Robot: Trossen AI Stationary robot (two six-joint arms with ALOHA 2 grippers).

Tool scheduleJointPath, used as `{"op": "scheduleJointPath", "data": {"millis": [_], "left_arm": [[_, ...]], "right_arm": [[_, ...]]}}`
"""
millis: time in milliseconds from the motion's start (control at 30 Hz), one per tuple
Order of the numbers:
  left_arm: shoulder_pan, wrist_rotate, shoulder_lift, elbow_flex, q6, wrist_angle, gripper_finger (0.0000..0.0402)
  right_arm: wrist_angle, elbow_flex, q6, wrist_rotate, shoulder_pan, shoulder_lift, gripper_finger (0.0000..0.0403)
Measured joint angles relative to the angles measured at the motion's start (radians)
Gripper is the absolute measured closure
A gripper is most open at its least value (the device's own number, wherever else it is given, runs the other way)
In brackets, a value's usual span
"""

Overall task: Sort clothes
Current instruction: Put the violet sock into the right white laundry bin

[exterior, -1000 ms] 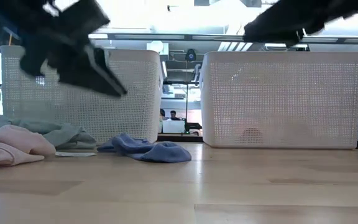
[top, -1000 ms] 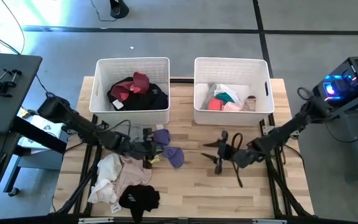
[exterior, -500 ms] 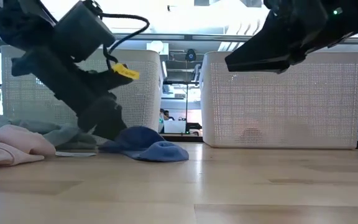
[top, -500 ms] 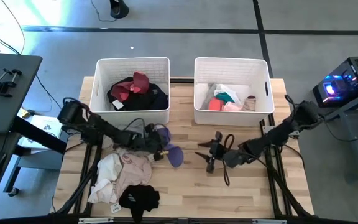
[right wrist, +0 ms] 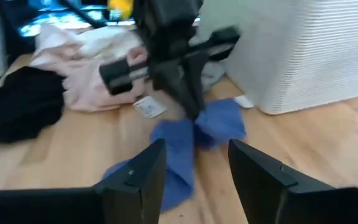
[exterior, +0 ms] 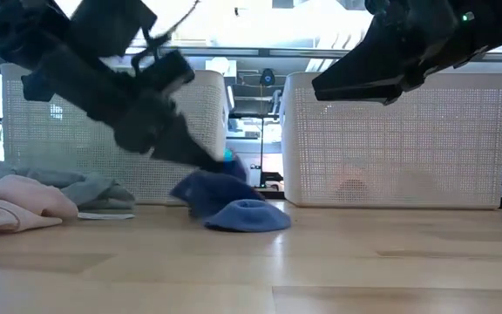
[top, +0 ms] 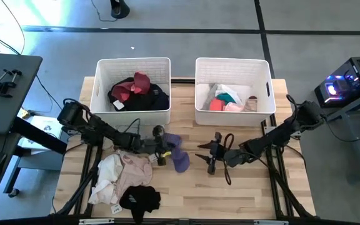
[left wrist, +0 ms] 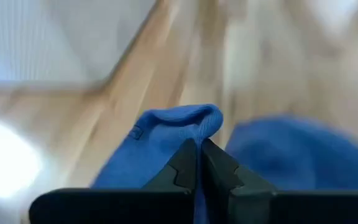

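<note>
Left wrist view — left gripper (left wrist: 199, 163) pinched shut on the blue garment (left wrist: 166, 146) near table centre; right gripper (right wrist: 194, 171) waited open — lift should clear the bin rim.

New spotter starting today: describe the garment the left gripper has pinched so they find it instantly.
On the wooden table, before the left white plastic bin, the left gripper pinches a lavender-blue fabric garment. It lies alone mid-table, while the cream and pink clothes lie piled beside it.

The lavender-blue garment (top: 177, 154) is plain, lying on pale wood-grain table (top: 242, 194). Beside it lie a cream and pink pile (top: 120, 175) and a black piece (top: 139, 199). Both bins (top: 134, 65) are white; the left holds maroon and black clothes (top: 136, 90), the right teal, coral and white ones (top: 227, 99).
</note>
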Motion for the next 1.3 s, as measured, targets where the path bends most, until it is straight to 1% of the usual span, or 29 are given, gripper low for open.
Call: {"op": "scheduleJointPath", "data": {"millis": [100,167,267,367,433,533,600,700,800,900,967,1100,1167,1200,1300], "left_arm": [[-0.017,0.000,0.000,0.002,0.090,0.134,0.0399],[-0.025,0.009,0.000,0.016,0.141,0.178,0.0400],[-0.029,0.072,0.000,0.049,0.201,0.205,0.0400],[-0.030,0.152,0.000,0.084,0.221,0.204,0.0401],[-0.030,0.191,0.000,0.102,0.230,0.204,0.0401],[-0.030,0.224,0.000,0.120,0.251,0.203,0.0401],[-0.030,0.227,0.000,0.129,0.254,0.203,0.0401],[-0.030,0.227,-0.001,0.133,0.254,0.202,0.0401],[-0.030,0.227,-0.001,0.135,0.254,0.202,0.0401],[-0.029,0.227,-0.001,0.135,0.254,0.202,0.0401],[-0.029,0.226,-0.001,0.135,0.246,0.202,0.0401],[-0.029,0.224,-0.001,0.135,0.246,0.197,0.0392],[-0.029,0.222,-0.001,0.135,0.254,0.194,0.0379],[-0.030,0.221,-0.001,0.135,0.261,0.189,0.0370],[-0.034,0.206,-0.022,0.136,0.277,0.138,0.0336]], "right_arm": [[0.000,0.000,-0.038,-0.105,0.000,0.000,0.0240],[0.000,0.000,-0.045,-0.123,0.001,0.000,0.0240],[0.000,0.000,-0.062,-0.091,0.000,0.000,0.0240],[0.014,0.000,-0.079,-0.025,0.000,0.000,0.0240],[0.034,0.000,-0.102,-0.014,0.000,0.000,0.0240],[0.063,0.000,-0.152,-0.071,0.000,0.000,0.0240],[0.078,0.000,-0.179,-0.111,0.000,0.002,0.0240],[0.087,0.019,-0.208,-0.116,0.000,0.027,0.0240],[0.088,0.068,-0.249,-0.117,-0.007,0.084,0.0245],[0.081,0.132,-0.260,-0.122,-0.024,0.152,0.0265],[0.058,0.174,-0.261,-0.111,-0.034,0.189,0.0289],[-0.043,0.241,-0.256,-0.102,-0.047,0.215,0.0358],[-0.104,0.266,-0.253,-0.066,-0.047,0.215,0.0388],[-0.133,0.277,-0.253,-0.030,-0.044,0.213,0.0393],[-0.238,0.313,-0.228,0.072,-0.027,0.199,0.0387]]}}
